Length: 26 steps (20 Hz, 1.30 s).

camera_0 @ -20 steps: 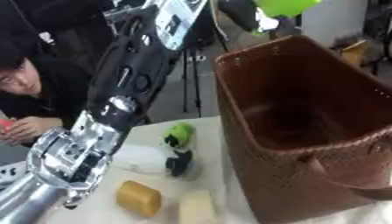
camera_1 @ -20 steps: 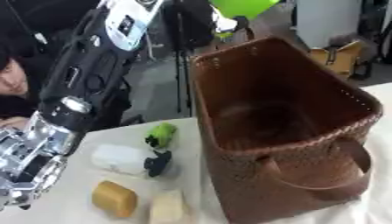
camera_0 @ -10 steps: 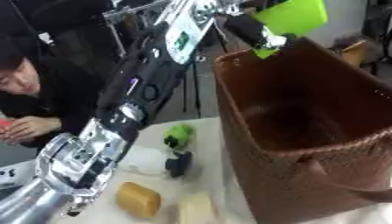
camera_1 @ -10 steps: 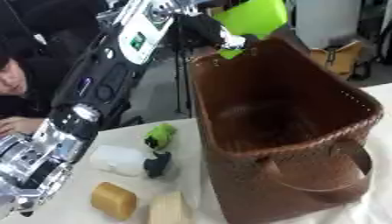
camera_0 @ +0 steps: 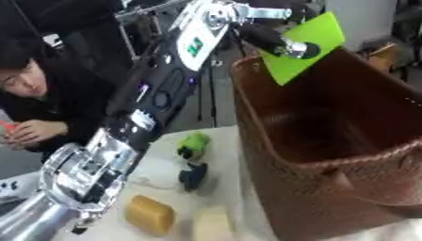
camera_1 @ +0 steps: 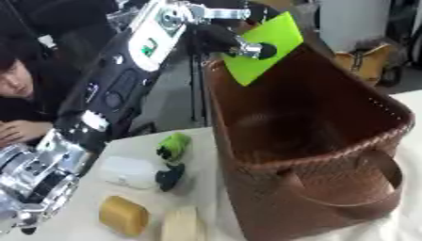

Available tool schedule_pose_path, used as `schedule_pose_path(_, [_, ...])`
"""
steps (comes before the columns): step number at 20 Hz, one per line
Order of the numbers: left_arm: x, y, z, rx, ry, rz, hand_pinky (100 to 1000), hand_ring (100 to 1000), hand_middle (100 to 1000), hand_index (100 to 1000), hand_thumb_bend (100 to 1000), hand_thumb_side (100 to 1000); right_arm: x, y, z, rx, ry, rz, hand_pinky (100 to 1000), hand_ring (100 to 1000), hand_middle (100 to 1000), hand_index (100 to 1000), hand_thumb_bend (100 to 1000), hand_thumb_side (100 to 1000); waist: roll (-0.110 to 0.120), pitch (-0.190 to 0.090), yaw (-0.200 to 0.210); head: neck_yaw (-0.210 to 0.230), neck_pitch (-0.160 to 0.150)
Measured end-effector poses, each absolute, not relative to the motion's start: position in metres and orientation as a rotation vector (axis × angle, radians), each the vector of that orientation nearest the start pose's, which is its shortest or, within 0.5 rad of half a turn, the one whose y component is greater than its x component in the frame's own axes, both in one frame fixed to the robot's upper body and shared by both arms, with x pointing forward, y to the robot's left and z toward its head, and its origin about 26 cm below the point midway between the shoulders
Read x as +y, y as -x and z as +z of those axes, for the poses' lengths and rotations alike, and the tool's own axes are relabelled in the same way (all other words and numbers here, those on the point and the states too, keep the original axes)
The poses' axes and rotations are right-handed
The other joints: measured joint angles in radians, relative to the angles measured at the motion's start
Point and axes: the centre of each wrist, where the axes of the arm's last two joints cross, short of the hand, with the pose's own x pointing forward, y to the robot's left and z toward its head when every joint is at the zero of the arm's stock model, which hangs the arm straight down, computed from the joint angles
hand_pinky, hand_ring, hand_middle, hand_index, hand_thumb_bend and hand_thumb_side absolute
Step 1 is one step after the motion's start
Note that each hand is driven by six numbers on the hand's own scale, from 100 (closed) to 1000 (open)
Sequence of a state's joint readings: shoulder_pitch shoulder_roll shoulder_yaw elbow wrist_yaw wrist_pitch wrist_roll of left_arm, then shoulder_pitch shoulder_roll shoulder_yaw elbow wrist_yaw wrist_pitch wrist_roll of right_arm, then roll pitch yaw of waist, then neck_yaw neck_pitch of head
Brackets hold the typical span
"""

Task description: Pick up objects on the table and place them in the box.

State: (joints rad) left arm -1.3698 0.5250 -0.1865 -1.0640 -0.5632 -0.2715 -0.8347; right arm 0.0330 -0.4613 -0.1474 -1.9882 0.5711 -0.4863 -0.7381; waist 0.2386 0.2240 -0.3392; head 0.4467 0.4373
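Flat bright-green square piece (camera_0: 303,47), thin like a card or sheet, is held up in the air, tilted on one corner, over the far-left rim of the large brown woven basket (camera_1: 329,155). Its lower corner hangs just inside the basket's mouth; the rest stands above the rim. The left hand (camera_0: 280,44) pinches it, dark fingers (camera_1: 247,49) across the green face. Left arm enters from the lower left, silver joint large in the foreground, black forearm rising to the hand at the top of both views.

Basket: tall, open-topped, woven brown walls, looped strap handle (camera_1: 362,188) on the near side. Interior is in shadow; contents cannot be made out. It stands on the white-covered table (camera_1: 132,141).

Left of the basket on the table:
- small green rounded object (camera_1: 174,146), near the basket wall
- small black object (camera_1: 171,176), just in front of the green one
- white spray bottle (camera_1: 128,172), the black object being its spray head
- ochre-yellow block (camera_0: 149,214), nearer the camera
- pale cream block (camera_0: 212,222), just beside the ochre one, close to the basket base

Right hand does not show in either view.
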Motion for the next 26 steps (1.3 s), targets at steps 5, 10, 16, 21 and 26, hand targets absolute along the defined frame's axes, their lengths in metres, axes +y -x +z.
schedule_pose_path(5, [0.2171, -0.4491, 0.4215, -1.8, -0.684, -1.832, 1000, 1000, 1000, 1000, 100, 939, -0.3463, -0.2532, 0.1414, 3.116, -1.391, -0.215, 807, 752, 745, 623, 100, 898, 0.0, 0.003, -0.001, 0.0, 0.0])
schedule_pose_path(10, [0.2165, -0.4495, 0.4187, -1.943, -0.653, -1.826, 1000, 1000, 1000, 1000, 100, 1000, -0.346, -0.2538, 0.1422, 3.115, -1.389, -0.211, 807, 752, 745, 623, 100, 899, 0.0, 0.005, -0.001, 0.0, 0.0])
schedule_pose_path(16, [0.2139, -0.4504, 0.4161, -2.046, -0.626, -1.82, 1000, 1000, 1000, 1000, 100, 1000, -0.346, -0.2538, 0.1422, 3.114, -1.39, -0.21, 807, 752, 745, 623, 100, 899, 0.0, 0.006, 0.0, -0.001, 0.0])
schedule_pose_path(21, [0.2144, -0.4514, 0.4152, -2.078, -0.632, -1.817, 1000, 1000, 1000, 1000, 100, 1000, -0.3459, -0.2539, 0.1423, 3.115, -1.389, -0.209, 807, 752, 745, 623, 100, 898, 0.0, 0.006, 0.0, -0.001, 0.0])
schedule_pose_path(26, [0.2143, -0.4515, 0.4149, -2.098, -0.643, -1.82, 1000, 1000, 1000, 1000, 100, 1000, -0.3459, -0.2539, 0.1423, 3.118, -1.386, -0.204, 806, 752, 746, 623, 100, 898, 0.0, 0.006, 0.004, -0.001, 0.0])
